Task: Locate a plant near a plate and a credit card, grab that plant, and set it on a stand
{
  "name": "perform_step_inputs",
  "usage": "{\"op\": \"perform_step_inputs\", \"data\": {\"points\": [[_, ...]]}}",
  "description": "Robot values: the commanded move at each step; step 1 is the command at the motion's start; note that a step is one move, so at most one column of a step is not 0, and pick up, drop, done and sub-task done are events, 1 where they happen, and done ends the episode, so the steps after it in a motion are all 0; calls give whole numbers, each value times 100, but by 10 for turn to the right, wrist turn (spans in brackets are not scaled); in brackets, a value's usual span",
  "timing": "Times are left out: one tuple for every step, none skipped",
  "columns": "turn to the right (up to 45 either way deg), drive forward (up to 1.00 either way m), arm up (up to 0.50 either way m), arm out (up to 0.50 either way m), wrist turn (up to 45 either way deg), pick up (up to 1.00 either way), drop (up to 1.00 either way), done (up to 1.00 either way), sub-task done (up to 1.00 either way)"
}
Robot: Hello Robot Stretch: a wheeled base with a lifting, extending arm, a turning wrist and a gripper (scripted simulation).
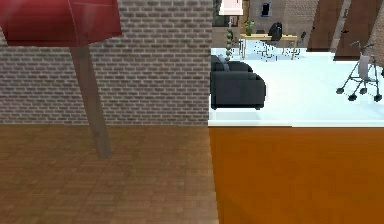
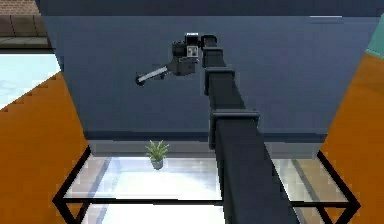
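Tabletop [image 2: 110, 182]: glass in a black frame, along the bottom of the arm side view.
Plant [image 2: 157, 152]: small and green; you see it upright on the tabletop, lower middle of the frame, left of the arm [image 2: 236, 140].
Tool [image 2: 145, 77]: upper middle, higher in the frame than the plant, before a bare blue-grey panel; it holds nothing; fingers apart or together, you cannot tell.
Sofa [image 1: 237, 85]: dark, middle right of the forward view, beyond the orange floor.
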Motion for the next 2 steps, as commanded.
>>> {"op": "perform_step_inputs", "data": {"points": [[0, 0, 0, -10, 0, 0, 0, 0, 0], [0, 0, 0, 0, 0, 0, 0, 100, 0]]}}
